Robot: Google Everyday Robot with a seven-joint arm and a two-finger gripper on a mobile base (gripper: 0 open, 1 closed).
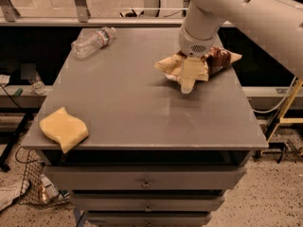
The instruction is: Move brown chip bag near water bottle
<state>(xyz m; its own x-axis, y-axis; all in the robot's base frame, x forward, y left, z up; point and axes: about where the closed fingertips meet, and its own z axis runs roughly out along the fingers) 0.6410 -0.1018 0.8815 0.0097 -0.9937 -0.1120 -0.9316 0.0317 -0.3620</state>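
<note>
Currently: gripper (186,85) at brown chip bag (220,58)

Grey counter (142,112) with drawers below carries all items. White arm (227,8) enters from the upper right and reaches down over the counter's right rear area. Brown chip bag lies flat there, near the right edge, partly covered by the wrist. Yellow sponge (64,128) sits at the front left corner. Water bottle (92,42) lies on its side at the rear left, well apart from the bag. Gripper is down on the bag's pale left part; whether the jaws are open or closed cannot be told
</note>
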